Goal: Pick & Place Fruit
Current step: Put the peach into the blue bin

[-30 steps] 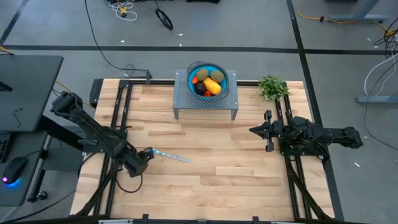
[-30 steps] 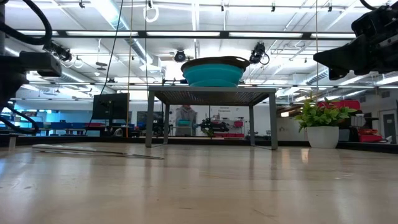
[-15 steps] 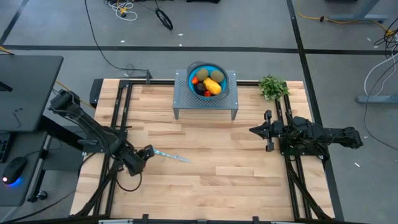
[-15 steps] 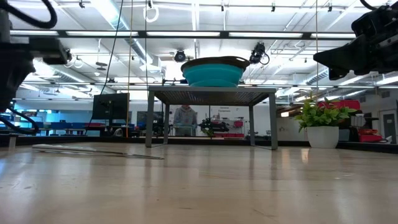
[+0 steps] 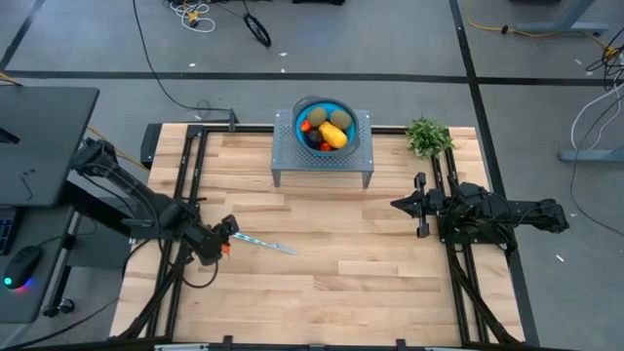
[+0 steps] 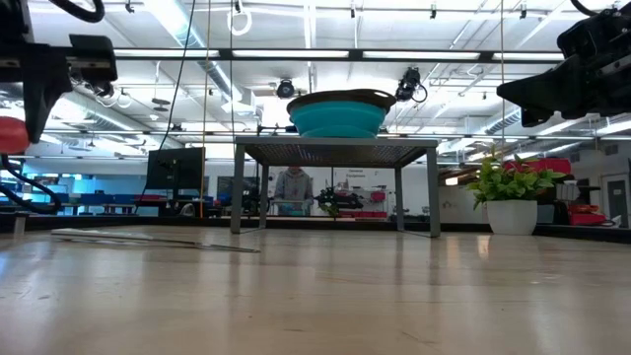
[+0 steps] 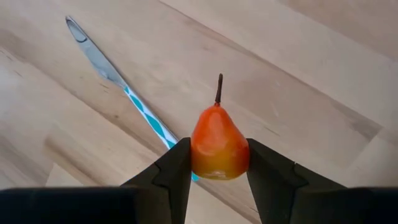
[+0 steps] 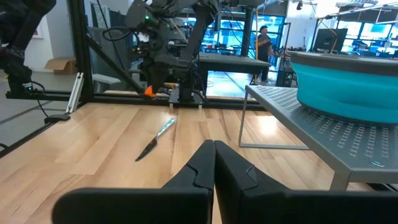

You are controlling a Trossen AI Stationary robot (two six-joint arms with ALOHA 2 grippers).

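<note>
**Nearly there: one small fruit in hand, the rest in the bowl**

So, my left pincer is pinching a small red-orange pear-shaped fruit with a dark stem, its two dark fingers pressed against either side. In the high view that pincer sits at the left edge of the pale wooden bench, well apart from the blue bowl on the grey perforated metal stand at the far side. Just beside the pincer lies the slim silvery knife with a blue handle, flat on the wood; I leave it alone.

The bowl holds two brown-green ovals, an elongated yellow-orange fruit and some tiny red pieces. I see no other loose fruit on the bench, so I judge this pear to be the last piece, with the carry and the drop left to do.

My right pincer is pressed together and empty, parked by the right rail, near the green leafy sprig.
</note>
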